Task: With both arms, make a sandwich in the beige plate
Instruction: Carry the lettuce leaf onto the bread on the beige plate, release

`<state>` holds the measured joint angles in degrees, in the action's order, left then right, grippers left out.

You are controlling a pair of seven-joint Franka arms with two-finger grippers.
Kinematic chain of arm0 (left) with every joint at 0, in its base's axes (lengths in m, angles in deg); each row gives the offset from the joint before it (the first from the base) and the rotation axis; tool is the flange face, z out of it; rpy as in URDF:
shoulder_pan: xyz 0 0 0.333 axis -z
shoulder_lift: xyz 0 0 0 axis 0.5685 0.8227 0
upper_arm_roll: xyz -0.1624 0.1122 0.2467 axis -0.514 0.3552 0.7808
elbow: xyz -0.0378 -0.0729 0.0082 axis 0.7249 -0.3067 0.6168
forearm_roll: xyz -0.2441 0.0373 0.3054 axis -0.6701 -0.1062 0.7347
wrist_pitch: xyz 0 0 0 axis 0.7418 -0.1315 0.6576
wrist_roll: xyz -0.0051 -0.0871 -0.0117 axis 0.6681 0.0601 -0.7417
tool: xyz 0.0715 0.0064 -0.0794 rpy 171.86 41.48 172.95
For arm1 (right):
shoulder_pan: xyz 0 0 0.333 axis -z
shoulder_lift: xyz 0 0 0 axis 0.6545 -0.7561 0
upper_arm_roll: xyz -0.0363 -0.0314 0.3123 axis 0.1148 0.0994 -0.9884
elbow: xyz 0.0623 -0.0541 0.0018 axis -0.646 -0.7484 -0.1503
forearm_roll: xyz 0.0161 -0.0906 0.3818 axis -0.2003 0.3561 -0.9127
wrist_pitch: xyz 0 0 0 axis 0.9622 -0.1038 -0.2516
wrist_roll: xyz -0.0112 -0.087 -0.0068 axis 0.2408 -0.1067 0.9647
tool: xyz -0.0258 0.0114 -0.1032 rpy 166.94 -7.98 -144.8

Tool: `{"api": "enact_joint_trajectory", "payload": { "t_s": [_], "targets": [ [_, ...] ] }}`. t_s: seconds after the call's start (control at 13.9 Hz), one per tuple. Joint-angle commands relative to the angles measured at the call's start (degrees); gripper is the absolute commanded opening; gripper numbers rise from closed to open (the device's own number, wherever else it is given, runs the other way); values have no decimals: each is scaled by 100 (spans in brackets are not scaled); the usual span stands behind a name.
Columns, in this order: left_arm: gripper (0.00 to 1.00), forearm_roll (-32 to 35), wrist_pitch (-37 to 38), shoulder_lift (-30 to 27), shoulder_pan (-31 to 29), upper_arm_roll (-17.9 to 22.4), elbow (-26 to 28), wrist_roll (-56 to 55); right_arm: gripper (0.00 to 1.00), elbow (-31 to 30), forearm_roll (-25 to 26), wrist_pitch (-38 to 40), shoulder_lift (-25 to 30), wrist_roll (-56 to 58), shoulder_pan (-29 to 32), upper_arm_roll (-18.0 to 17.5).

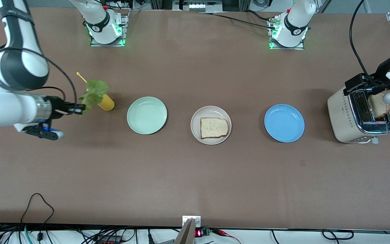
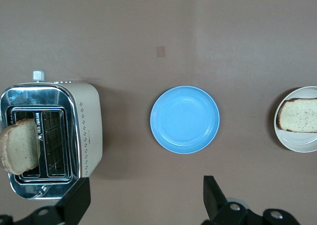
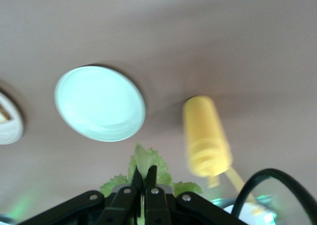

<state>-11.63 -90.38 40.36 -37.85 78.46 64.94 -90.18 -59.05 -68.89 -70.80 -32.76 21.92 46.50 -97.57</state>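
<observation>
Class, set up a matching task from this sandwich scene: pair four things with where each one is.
Things:
1. lettuce leaf
2. bread slice
3. second bread slice
4. yellow bottle

Places:
A. sticking out of the toaster
B. standing on the table beside the green plate
C. pinched in the right gripper
D. on the beige plate

Pairs: 1-C, 2-D, 3-A, 4-B
</observation>
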Motion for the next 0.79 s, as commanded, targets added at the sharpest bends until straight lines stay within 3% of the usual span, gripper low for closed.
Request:
{"api": "enact_joint_trajectory", "payload": {
  "t_s": [0.0,0.36,0.72],
  "targets": [
    [100,-14,15,-46,-49,-20,-36,53,0,205,-598,20,-146,-1491,-472,41],
    [100,-6,15,-29,-48,-20,-27,45,0,205,-916,-1655,-576,-4014,-1711,42],
    [100,-6,-11,15,-57,-20,-27,45,0,205,-934,-3677,-1209,-6090,-2547,42]
  ]
}}
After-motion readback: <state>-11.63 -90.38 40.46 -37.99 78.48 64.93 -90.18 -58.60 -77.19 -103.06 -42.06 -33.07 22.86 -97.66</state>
